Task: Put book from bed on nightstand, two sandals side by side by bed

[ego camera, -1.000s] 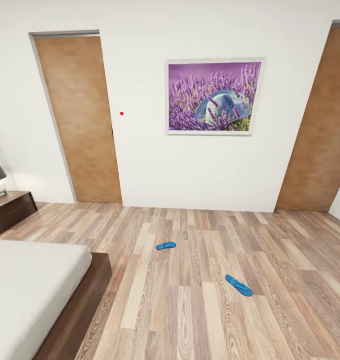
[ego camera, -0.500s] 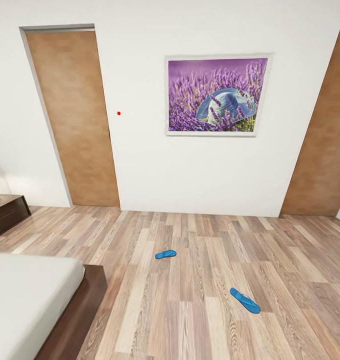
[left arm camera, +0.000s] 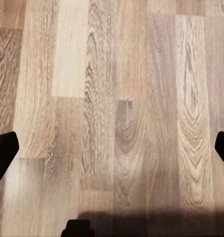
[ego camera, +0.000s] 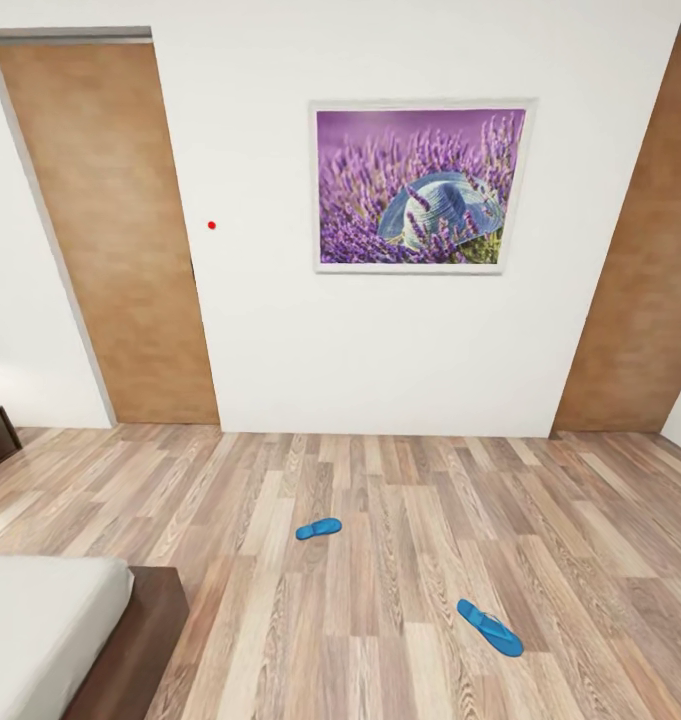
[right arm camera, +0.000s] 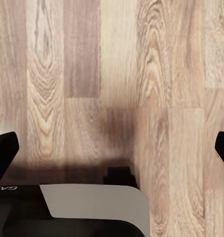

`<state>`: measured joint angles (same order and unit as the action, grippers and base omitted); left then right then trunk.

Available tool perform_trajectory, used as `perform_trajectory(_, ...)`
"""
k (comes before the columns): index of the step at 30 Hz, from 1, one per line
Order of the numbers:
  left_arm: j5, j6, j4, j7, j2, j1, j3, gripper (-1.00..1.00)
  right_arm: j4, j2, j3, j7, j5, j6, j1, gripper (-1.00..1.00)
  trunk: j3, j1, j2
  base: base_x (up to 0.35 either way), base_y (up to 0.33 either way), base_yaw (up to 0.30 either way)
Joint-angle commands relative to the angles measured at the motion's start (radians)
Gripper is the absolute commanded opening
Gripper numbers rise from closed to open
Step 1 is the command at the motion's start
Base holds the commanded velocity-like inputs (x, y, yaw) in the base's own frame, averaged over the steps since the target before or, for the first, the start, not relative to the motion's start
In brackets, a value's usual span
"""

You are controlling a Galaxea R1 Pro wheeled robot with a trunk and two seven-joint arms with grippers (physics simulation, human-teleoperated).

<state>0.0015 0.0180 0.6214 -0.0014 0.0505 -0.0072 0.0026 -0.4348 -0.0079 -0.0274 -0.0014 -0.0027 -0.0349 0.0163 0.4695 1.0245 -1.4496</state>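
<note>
Bedroom floor, bed corner at left.
We're seeing 2 sandals lying well apart; L gripper & R gripper both gaping wide, holding nothing.

The floor is grained wood plank with a soft sheen. The doors look like matt wood. The bed has smooth grey cloth on a dark wooden frame.

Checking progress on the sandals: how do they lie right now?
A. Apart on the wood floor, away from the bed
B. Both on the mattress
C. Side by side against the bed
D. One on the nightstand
A: one sandal and the other sandal lie well apart on the floor, clear of the bed.
</note>
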Motion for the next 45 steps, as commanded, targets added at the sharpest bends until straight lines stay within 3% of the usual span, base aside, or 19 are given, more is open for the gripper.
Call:
perform_trajectory(1,0.001,0.002,0.000,0.000,0.000,0.000,0.000,1.00,0.001,0.000,-0.002,0.000,0.000,-0.003,0.001,1.00,0.001,0.001,0.000,0.333,0.000,-0.022)
perform_trajectory(18,0.001,0.002,0.000,0.000,0.000,0.000,0.000,1.00,0.001,0.000,-0.002,0.000,0.000,-0.003,0.001,1.00,0.001,0.001,0.000,0.333,0.000,-0.112)
perform_trajectory(45,0.002,0.002,0.000,0.000,0.000,0.000,0.000,1.00,0.000,0.000,-0.002,0.000,0.000,-0.003,0.001,1.00,0.001,0.001,0.000,0.281,0.064,-0.014)
